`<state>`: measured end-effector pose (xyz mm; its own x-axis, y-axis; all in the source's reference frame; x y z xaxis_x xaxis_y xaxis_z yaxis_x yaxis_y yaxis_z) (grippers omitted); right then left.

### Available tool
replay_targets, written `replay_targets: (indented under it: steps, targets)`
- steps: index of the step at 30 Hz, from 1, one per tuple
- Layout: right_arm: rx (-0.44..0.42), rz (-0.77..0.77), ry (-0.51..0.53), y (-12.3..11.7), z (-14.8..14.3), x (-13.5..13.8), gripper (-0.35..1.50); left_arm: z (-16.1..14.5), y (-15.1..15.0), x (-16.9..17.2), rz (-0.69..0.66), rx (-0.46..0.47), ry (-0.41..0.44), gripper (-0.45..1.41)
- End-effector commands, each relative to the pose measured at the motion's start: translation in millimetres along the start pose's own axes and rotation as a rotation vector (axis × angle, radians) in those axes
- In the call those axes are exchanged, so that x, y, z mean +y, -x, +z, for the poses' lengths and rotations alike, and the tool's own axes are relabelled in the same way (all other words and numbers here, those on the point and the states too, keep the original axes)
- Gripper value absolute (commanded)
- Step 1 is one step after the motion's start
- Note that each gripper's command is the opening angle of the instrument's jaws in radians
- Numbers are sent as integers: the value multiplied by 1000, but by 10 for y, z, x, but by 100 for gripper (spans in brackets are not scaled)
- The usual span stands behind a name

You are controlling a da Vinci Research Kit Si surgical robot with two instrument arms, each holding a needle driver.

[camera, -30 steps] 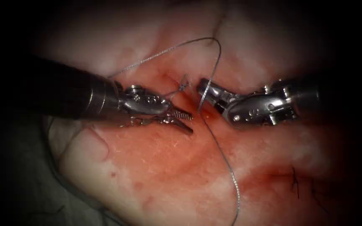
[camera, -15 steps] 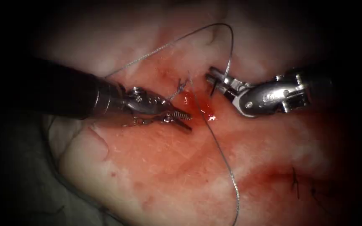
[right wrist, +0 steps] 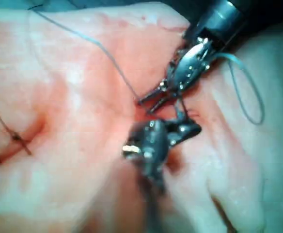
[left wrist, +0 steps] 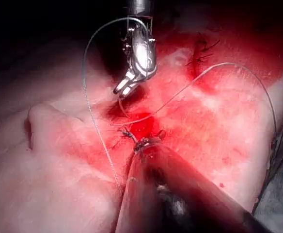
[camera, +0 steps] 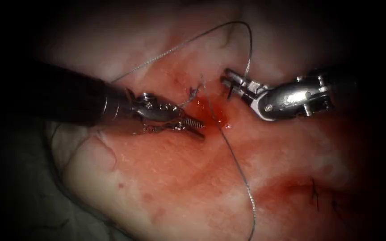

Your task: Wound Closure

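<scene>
The left tool [camera: 192, 126] is lying just left of the cut [camera: 214, 114], jaws slightly apart and holding nothing. The right tool [camera: 231, 81] is sitting just right of the cut, jaws clamped on the thread [camera: 240, 174], with a short dark piece showing below them; whether that piece is the needle cannot be told. In the endoscope view, the thread is arching from the right tool's jaws over the tissue [camera: 166, 178] behind the left tool, and another strand is running from the cut toward the viewer. Red fluid [camera: 217, 117] is pooling in the cut. The right wrist view is showing finished stitches [right wrist: 15, 138] well away from the cut.
</scene>
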<state>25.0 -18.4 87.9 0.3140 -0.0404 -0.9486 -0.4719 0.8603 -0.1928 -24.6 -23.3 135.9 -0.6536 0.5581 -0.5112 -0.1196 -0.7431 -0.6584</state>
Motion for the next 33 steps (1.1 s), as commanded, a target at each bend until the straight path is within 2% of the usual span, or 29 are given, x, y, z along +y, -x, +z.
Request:
replay_targets:
  steps: [1, 21, 33]
  targets:
    - [1, 18, -2, 4, 4, -7, -35, 10, 2, 0, -1, 0, 1, 24]
    - [4, 12, 23, 11, 9, 4, -35, 11, 2, 0, -1, 0, 0, 24]
    - [-21, 154, 62, 15, 11, 10, -35, 12, 3, 0, -1, -1, 1, 24]
